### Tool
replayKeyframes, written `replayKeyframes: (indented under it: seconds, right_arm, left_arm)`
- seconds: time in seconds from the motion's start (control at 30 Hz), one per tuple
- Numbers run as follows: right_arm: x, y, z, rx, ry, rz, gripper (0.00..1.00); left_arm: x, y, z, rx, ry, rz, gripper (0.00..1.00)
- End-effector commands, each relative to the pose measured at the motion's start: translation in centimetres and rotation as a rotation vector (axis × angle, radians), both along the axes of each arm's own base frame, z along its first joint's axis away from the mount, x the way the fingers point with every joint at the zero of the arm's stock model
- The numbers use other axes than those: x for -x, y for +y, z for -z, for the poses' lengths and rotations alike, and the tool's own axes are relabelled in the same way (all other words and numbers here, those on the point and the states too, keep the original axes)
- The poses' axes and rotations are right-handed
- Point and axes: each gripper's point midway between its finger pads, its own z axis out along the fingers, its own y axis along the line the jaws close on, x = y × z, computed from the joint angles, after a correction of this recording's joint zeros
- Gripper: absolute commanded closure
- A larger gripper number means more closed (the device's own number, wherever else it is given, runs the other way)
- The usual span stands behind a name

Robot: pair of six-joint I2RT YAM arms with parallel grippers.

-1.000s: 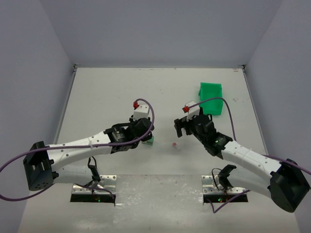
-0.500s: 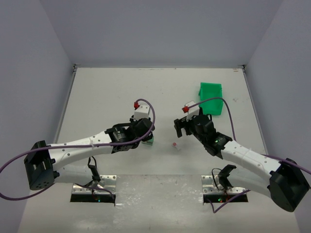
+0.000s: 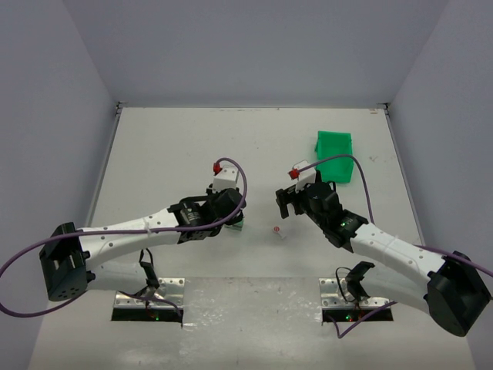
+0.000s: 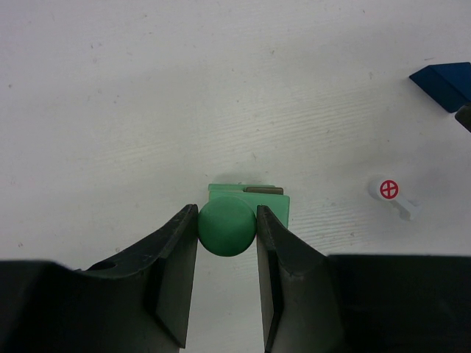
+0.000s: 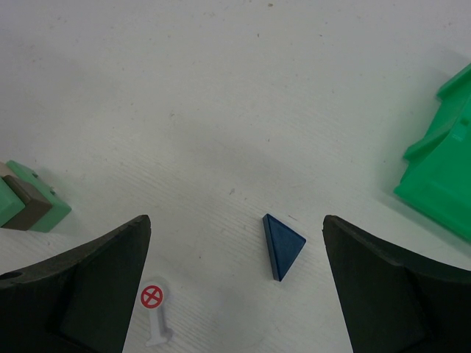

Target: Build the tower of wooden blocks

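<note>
Clamped tight with the left jaws on a round green block [image 4: 227,226], right over the green stack [image 4: 274,203] on the counter [image 4: 147,88]. Spread wide open at the right jaws, blue wedge [image 5: 282,246] off-centre between them, nearer the right finger, long axis crosswise to their closing line. Way nearer than the left.

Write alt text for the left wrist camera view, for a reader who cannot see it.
The left gripper clamps a round green wooden piece between its black fingers, over a light green square block on the white table. A white marker with a red crossed circle lies to the right; a dark blue wedge shows at the upper right edge.
</note>
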Motion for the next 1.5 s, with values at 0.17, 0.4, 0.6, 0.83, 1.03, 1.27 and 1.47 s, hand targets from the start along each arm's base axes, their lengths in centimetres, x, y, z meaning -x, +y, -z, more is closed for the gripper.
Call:
replayKeyframes:
  seconds: [0.17, 0.4, 0.6, 0.83, 1.03, 1.27, 1.47]
  right_arm:
    - [-0.88, -0.16, -1.08, -0.008, -0.042, 0.026, 0.01]
    - [-0.93, -0.23, -0.96, -0.003, -0.039, 0.03, 0.01]
    - [-0.91, -0.28, -1.05, -0.002, -0.041, 0.03, 0.01]
    - [-0.85, -0.35, -1.09, -0.002, -0.042, 0.031, 0.01]
    - [-0.86, -0.46, -1.06, 0.002, -0.042, 0.036, 0.01]
    - [-0.88, -0.5, -1.12, 0.0, -0.044, 0.037, 0.01]
    - [-0.89, -0.41, -1.2, -0.001, -0.044, 0.034, 0.01]
  left_arm:
    - [-0.21, -0.72, -0.35, 0.036, -0.022, -0.004, 0.93]
    - [-0.24, -0.72, -0.17, 0.035, -0.023, -0.006, 0.9]
    - [-0.32, -1.0, 0.12, 0.026, -0.015, 0.0, 0.9]
    - [-0.46, -0.96, 0.27, 0.014, -0.017, -0.004, 0.89]
    - [-0.41, -1.04, 0.27, 0.018, -0.014, -0.001, 0.85]
    - [-0.26, -1.12, 0.44, 0.02, -0.006, 0.006, 0.74]
    - [-0.24, -1.12, 0.44, 0.02, -0.005, 0.006, 0.65]
